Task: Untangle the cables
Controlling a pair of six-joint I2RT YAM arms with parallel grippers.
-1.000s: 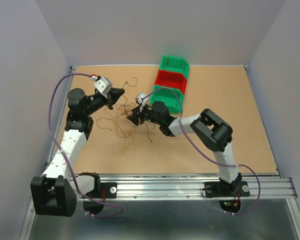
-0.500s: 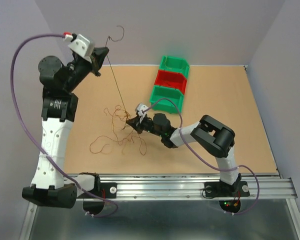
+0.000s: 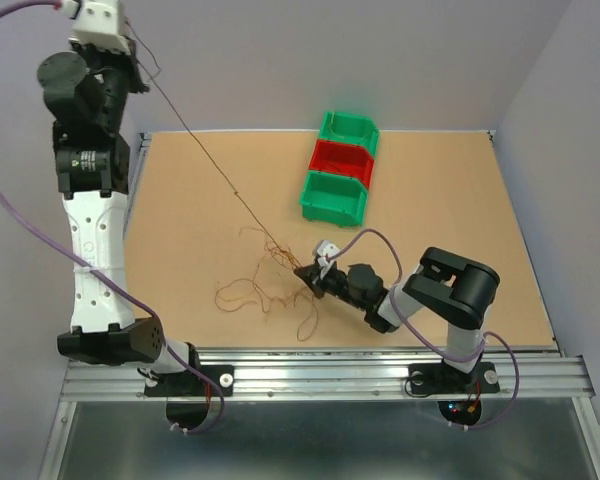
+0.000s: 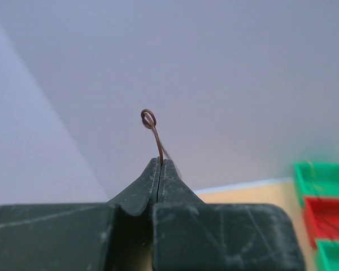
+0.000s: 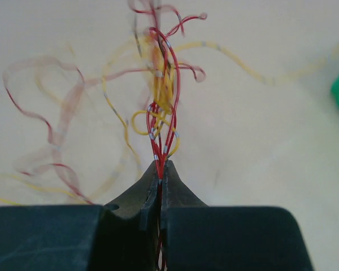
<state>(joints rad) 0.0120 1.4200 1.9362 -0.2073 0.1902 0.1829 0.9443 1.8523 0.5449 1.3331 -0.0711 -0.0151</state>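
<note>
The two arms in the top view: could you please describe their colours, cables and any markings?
The left arm and right arm mix white links with black joints and black bases. A thin purple cable loops along each. The left tool and right tool are dark, scratched wedges tapering to a narrow tip. No lettering is legible.

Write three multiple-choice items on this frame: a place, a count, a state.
1. Where is the left gripper? A) high up, far left of the table B) resting on the table C) in a bin
2. How many bins? A) two B) three C) four
3. The right gripper is A) open B) shut on cables C) shut, empty

1 A: top view shows it held high, a cable taut below it.
2 B: green, red, green in a row.
3 B: right wrist view shows cables pinched in it.
</note>
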